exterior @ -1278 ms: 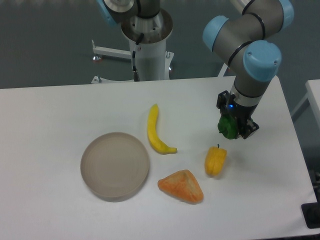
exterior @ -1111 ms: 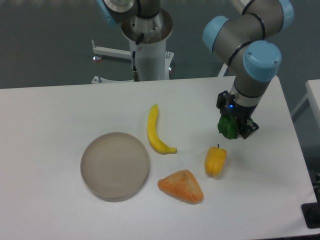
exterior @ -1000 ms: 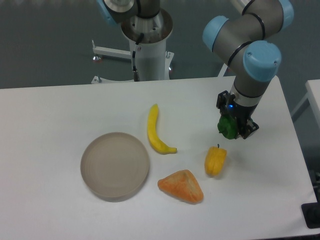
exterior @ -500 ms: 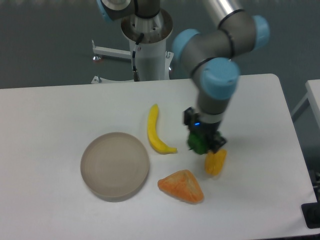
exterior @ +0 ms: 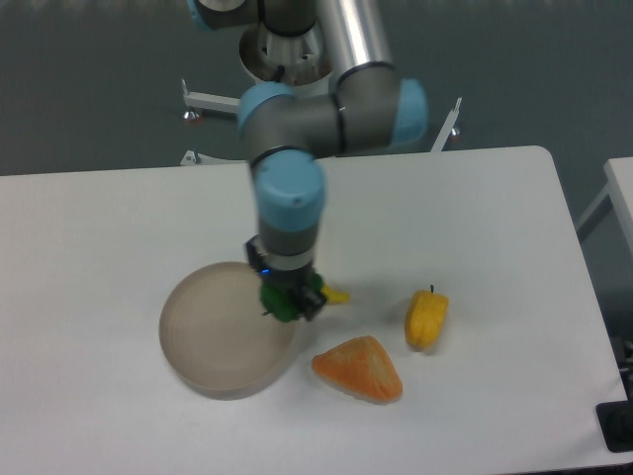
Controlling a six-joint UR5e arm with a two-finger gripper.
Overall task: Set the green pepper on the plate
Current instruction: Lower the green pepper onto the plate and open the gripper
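Nearest you on the white table [exterior: 99, 416], an orange wedge-shaped item [exterior: 359, 369] lies flat, right of the plate [exterior: 213, 341] and apart from its rim. The plate, a round beige-grey dish with a low rim, sits toward the near left of the table. To the right of the wedge and a little farther back, the yellow pepper [exterior: 426, 318] rests on its side, its dark stem pointing away from you, well apart from the plate.

At the plate's far right edge you see the gripper [exterior: 289, 300] pointing straight down, its jaws closed on the green pepper [exterior: 282, 302]. Only a small dark-green part of the pepper shows under the black fingers, over the rim on the plate's right side; it hangs well above the dish. A blue light glows on the gripper body just above.

Just right of the gripper, a yellow banana tip [exterior: 337, 294] pokes out from behind the wrist; the rest of the banana is hidden by the arm [exterior: 290, 203].

The arm rises from the gripper through a blue-capped joint and bends back to its base column at the far edge of the table, before a grey floor.
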